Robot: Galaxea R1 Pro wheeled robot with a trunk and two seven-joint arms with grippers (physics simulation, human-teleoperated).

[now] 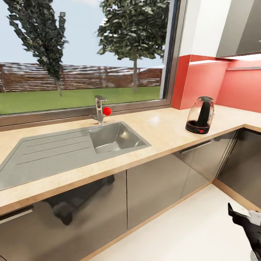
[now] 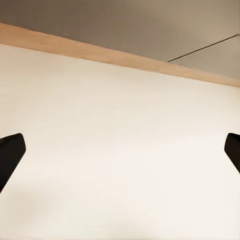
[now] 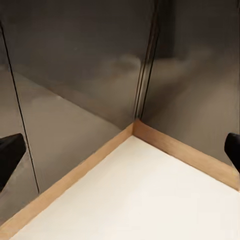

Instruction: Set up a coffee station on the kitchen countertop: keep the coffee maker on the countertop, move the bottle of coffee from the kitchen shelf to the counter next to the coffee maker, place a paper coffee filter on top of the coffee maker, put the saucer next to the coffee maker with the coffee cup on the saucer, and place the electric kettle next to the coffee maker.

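light wood counter under the window, with inset steel sink; electric kettle upright near the corner.

Not much of the robot is seen tbh: a matte black, angular right pincer with a light grey plate, plus dark wedge-shaped fingertips in the wrist views.
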